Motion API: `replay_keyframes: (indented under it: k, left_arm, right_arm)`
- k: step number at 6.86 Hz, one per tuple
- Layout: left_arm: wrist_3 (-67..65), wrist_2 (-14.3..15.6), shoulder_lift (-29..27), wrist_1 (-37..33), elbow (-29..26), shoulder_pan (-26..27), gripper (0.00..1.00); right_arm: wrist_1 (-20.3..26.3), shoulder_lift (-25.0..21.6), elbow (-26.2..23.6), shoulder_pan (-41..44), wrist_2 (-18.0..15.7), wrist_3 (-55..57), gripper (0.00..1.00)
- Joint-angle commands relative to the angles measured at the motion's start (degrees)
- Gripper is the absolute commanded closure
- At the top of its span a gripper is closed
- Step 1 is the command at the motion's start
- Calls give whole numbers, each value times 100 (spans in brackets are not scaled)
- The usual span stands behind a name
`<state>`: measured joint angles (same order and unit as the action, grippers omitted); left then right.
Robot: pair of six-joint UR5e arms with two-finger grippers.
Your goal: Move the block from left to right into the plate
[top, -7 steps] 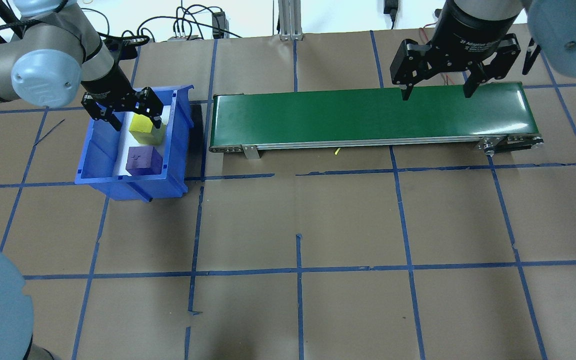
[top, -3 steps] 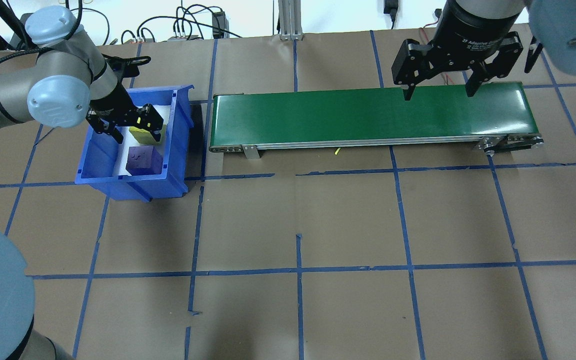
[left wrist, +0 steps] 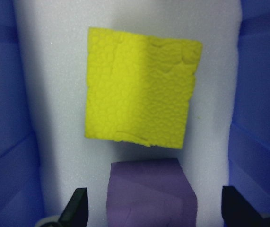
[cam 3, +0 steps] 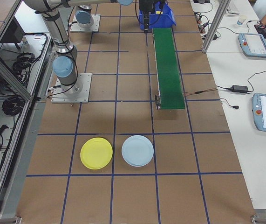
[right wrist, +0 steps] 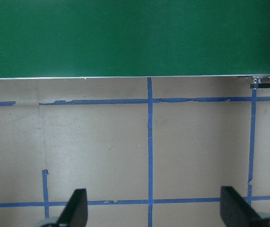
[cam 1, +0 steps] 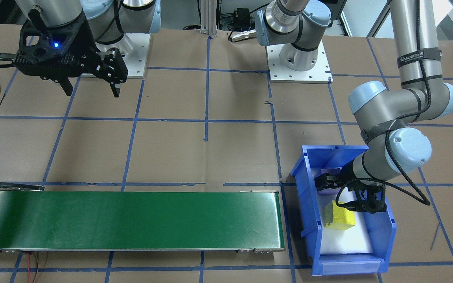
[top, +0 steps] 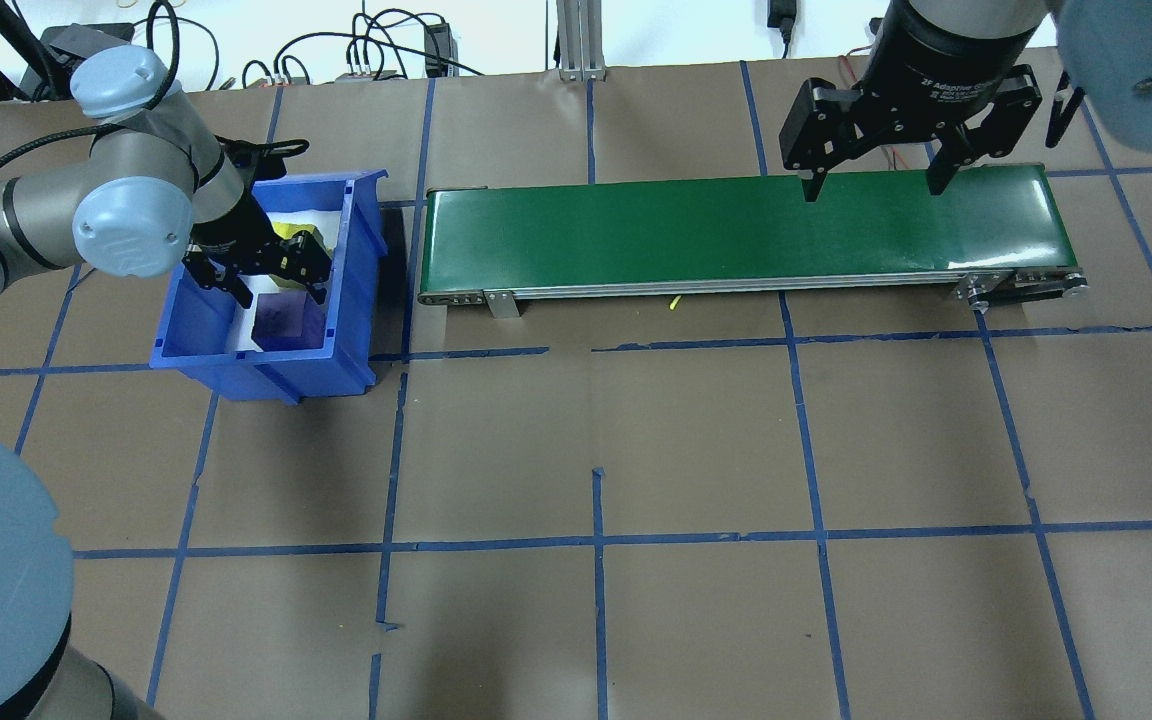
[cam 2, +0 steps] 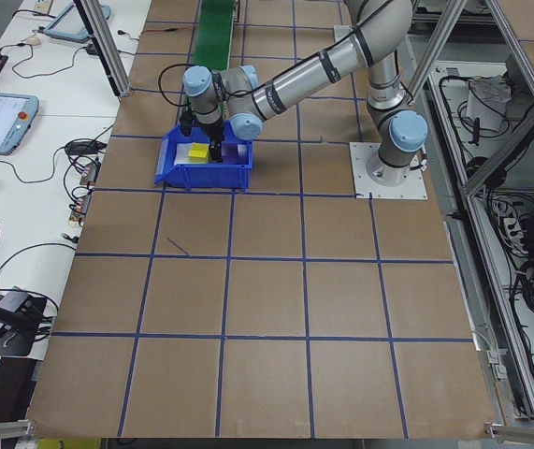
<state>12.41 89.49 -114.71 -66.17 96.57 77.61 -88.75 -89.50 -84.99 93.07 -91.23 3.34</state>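
Note:
A yellow block (left wrist: pixel 142 94) and a purple block (left wrist: pixel 149 187) lie on white foam inside the blue bin (top: pixel 198 310). My left gripper (top: pixel 264 280) hangs open low in the bin, its fingers straddling the purple block (top: pixel 286 325) without touching it. In the front view the yellow block (cam 1: pixel 340 216) lies just in front of the left gripper (cam 1: pixel 344 193). My right gripper (top: pixel 873 188) is open and empty high above the open table beside the conveyor. The yellow plate (cam 3: pixel 96 153) lies on the table on the robot's right, far from both grippers.
A long green conveyor belt (top: pixel 736 235) runs between the bin and the right gripper. A light blue plate (cam 3: pixel 138 150) sits beside the yellow one. The bin's walls stand close on both sides of the left fingers. Cables lie along the table's far edge.
My left gripper dropped lower into the bin and shifted from over the yellow block to over the purple one, still open. The right gripper has hardly moved.

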Motion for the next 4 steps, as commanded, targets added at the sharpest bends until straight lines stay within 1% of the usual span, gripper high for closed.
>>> replay_keyframes:
  k: [1,2,3,4]
  left_arm:
    - [-46,7,-25,-45,90,-18,27]
    - [-3,7,-7,-45,56,-18,59]
    - [-89,25,88,-63,-58,-18,81]
    - [-133,16,246,-219,-103,-18,82]
  right_arm:
    - [-11,-32,-9,9,0,0,0]
    - [-11,-24,-18,-34,-9,-9,0]
    - [15,-32,-44,-34,-79,-26,0]
    - [15,-41,-27,-17,-79,-26,0]
